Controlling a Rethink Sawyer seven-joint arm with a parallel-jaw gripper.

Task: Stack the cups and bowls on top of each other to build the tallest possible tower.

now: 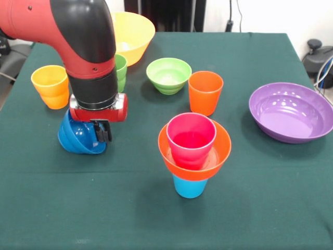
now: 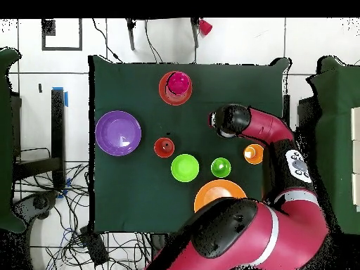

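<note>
Green cloth [image 1: 270, 208] covers the table. Nearest stands the tower [image 1: 193, 156]: magenta cup in orange bowl on a light blue cup. Behind, the gripper [image 1: 101, 134] grasps the tilted blue bowl [image 1: 78, 138].

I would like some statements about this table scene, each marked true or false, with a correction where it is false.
1. The magenta cup sits inside the orange bowl. True.
2. The orange bowl rests directly on the table. False: it sits on the light blue cup.
3. The purple bowl holds a cup. False: it is empty.
4. The gripper is at the blue bowl, which is tilted on its side. True.
5. The orange cup stands alone, upright, beside the light green bowl. True.
6. The yellow bowl is stacked on the tower. False: it stands apart.
</note>
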